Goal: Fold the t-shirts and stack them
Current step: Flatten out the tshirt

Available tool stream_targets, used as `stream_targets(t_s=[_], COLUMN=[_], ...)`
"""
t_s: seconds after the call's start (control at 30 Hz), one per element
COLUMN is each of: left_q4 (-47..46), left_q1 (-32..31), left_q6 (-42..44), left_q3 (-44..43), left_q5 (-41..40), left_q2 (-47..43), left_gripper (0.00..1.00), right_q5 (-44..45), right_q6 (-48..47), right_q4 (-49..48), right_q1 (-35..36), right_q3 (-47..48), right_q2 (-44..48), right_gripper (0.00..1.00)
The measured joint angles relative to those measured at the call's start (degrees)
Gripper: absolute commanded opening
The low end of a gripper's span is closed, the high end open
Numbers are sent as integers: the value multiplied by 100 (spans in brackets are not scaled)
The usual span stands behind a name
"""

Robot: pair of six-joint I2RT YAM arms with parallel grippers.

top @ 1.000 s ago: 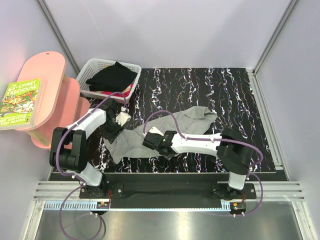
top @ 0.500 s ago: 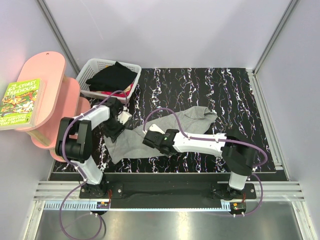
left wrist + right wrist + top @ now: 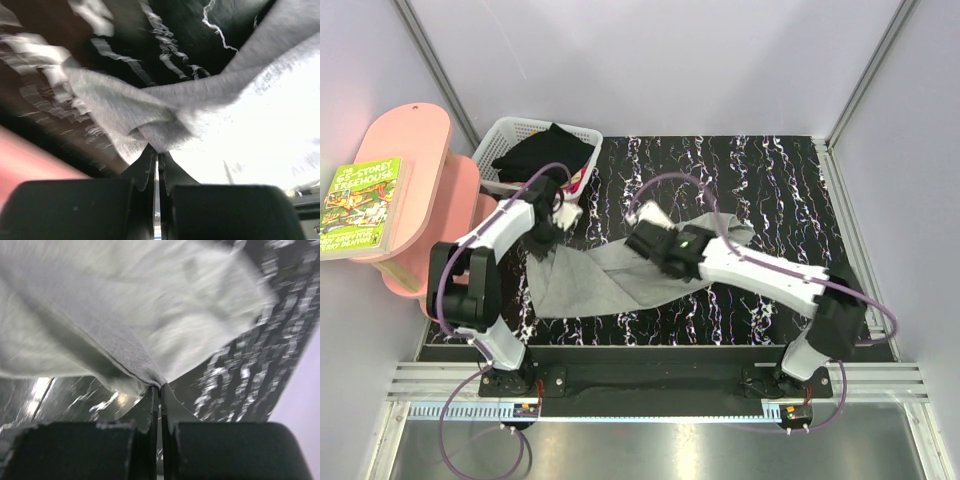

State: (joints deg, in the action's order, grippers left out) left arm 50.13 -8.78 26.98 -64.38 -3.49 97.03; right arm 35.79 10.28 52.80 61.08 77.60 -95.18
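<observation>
The light heather-grey t-shirt (image 3: 595, 278) lies partly spread on the black marbled table, stretched between both grippers. My left gripper (image 3: 545, 232) is shut on its left edge, seen in the left wrist view (image 3: 158, 150) with grey cloth (image 3: 125, 107) bunched at the tips. My right gripper (image 3: 655, 245) is shut on a fold of the same shirt near the table's middle; the right wrist view (image 3: 159, 386) shows the cloth (image 3: 150, 305) lifted off the table. The black t-shirt (image 3: 545, 153) lies in the white lattice basket (image 3: 512, 130).
The basket stands at the table's back left corner. A pink stool (image 3: 415, 170) with a green book (image 3: 362, 205) stands left of the table. The table's (image 3: 770, 180) right half shows bare marbled surface. Metal rails run along the near edge.
Both grippers have moved away from me with the grey shirt, the right one up and to the right. The shirt's near part is now drawn out flatter and wider.
</observation>
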Motion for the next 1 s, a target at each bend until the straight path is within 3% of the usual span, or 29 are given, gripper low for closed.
stream_targets(t_s=[0.07, 0.17, 0.23, 0.33, 0.5, 0.57, 0.7, 0.73, 0.8, 0.87, 0.9, 1.0], left_q4=[149, 264, 310, 472, 640, 697, 750, 752, 754, 758, 765, 780], left_q1=[2, 4, 2, -50, -221, -256, -254, -254, -254, -258, -267, -321], left_q6=[13, 13, 9, -35, -105, -109, -107, -107, -109, -116, -116, -138], left_q3=[-382, -905, -1058, -1078, -890, -815, -796, -796, -798, -800, -802, -835], left_q5=[-4, -4, -2, -4, -4, -4, -4, -4, -2, 4, 11, 22], left_q2=[-238, -627, -824, -1010, -1008, -1008, -1010, -1008, -1005, -986, -973, -922], left_gripper=[0, 16, 20, 19, 9, 9, 8, 8, 8, 8, 8, 8], right_q5=[328, 828, 1139, 1622, 2061, 1860, 564, 245, -474, -1237, -1655, -2170], right_q6=[-131, -286, -352, -393, -28, 358, 1471, 1692, 2251, 2761, 2973, 3434], right_q4=[74, 144, 201, 269, 793, 1257, 1832, 1910, 1965, 2048, 2098, 2354], right_q1=[-214, -323, -321, -315, -317, -317, -243, -153, 282, 732, 892, 920], right_q3=[337, 857, 1226, 1558, 1867, 2068, 2024, 1847, 1134, 367, -66, -573], right_q2=[354, 828, 1130, 1517, 1746, 1751, 1829, 1851, 1893, 1843, 1840, 2011], right_gripper=[0, 0, 0, 0, 0, 0, 1, 7, 34, 31, 36, 33])
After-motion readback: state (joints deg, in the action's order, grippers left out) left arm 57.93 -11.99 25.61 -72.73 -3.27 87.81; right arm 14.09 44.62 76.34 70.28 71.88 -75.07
